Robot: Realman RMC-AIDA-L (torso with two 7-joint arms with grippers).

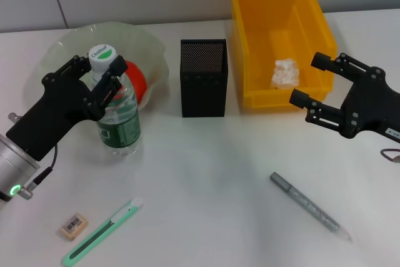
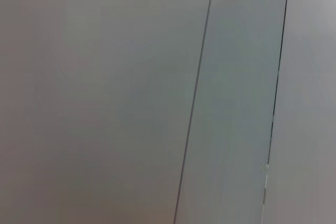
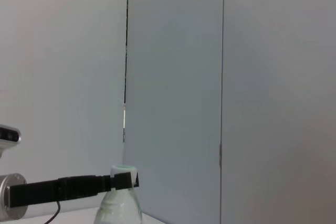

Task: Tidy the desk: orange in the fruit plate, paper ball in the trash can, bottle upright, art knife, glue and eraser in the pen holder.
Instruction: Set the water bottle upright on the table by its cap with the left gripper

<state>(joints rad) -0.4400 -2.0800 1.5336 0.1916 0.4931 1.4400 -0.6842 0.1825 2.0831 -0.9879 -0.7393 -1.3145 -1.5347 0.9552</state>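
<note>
The bottle (image 1: 119,107) stands upright near the desk's left side, a clear plastic one with a green label and a white-and-green cap, directly in front of the pale fruit plate (image 1: 147,45), where the orange (image 1: 135,79) shows red-orange just behind the bottle's shoulder. The left gripper (image 1: 97,79) has its black fingers set either side of the bottle's neck and cap; whether they press on it or stand just off it cannot be told. In the right wrist view the bottle's top (image 3: 122,198) shows low against a grey wall, with one black finger (image 3: 79,187) reaching to the cap. Just right of the plate stands the black mesh pen holder (image 1: 203,78), and beyond it the yellow trash can (image 1: 250,48) with the white paper ball (image 1: 285,72) lying inside. The right gripper (image 1: 309,79) hovers with its jaws spread wide beside the can's right front corner, holding nothing. Open white desk lies in front: the eraser (image 1: 74,225) and the green art knife (image 1: 103,232) lie near the front left edge, close together, and the grey glue pen (image 1: 309,207) lies well apart at front right.
</note>
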